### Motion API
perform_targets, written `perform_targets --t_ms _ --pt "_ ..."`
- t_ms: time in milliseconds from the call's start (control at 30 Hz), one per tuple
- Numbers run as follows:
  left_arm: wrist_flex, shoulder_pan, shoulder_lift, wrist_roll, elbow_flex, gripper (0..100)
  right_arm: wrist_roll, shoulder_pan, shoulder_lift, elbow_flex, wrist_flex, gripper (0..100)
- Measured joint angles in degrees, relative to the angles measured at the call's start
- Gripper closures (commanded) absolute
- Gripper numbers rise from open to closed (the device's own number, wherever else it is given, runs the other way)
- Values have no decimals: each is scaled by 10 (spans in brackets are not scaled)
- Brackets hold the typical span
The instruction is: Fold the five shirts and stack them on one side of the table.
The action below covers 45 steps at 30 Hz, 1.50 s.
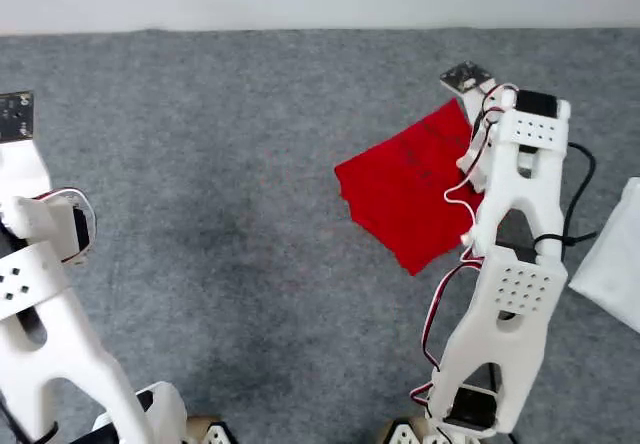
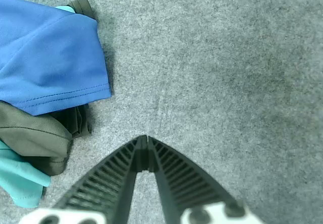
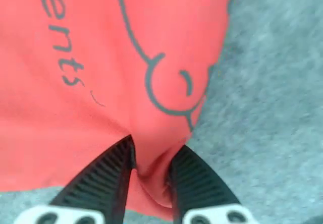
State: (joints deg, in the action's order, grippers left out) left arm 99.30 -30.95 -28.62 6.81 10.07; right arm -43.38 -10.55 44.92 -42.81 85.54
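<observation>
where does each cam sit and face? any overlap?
High view: fixed above the table, looking down; left arm and right arm show, red shirt partly under the right one.
Left wrist view: on the left arm's wrist, facing down at table beside a blue shirt, olive shirt and teal shirt; its own shut jaws show.
Right wrist view: on the right wrist, facing down on the red shirt; its own jaws pinch a fold.
Shared: high and right wrist views both hold the red shirt.

Bright, even light throughout, with faint soft shadows on the grey table (image 1: 230, 164).
</observation>
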Motion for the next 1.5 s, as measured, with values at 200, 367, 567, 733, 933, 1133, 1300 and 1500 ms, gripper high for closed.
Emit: perform_targets --t_ms 200,367,567,733,933,1133,1300,1500 --pt "0 0 0 0 0 992 9 -1 11 -41 32 792" --pt "0 0 0 0 0 992 58 -1 11 -109 80 789" --pt "0 0 0 0 0 992 176 17 10 -176 149 814" --pt "0 0 0 0 0 992 358 37 10 -176 149 912" --pt "0 0 0 0 0 992 460 47 8 -176 149 947" --pt "0 0 0 0 0 992 505 45 -44 -173 149 903" --pt "0 0 0 0 0 992 572 47 -135 -73 149 625" --pt "0 0 0 0 0 992 731 53 -190 47 149 524"
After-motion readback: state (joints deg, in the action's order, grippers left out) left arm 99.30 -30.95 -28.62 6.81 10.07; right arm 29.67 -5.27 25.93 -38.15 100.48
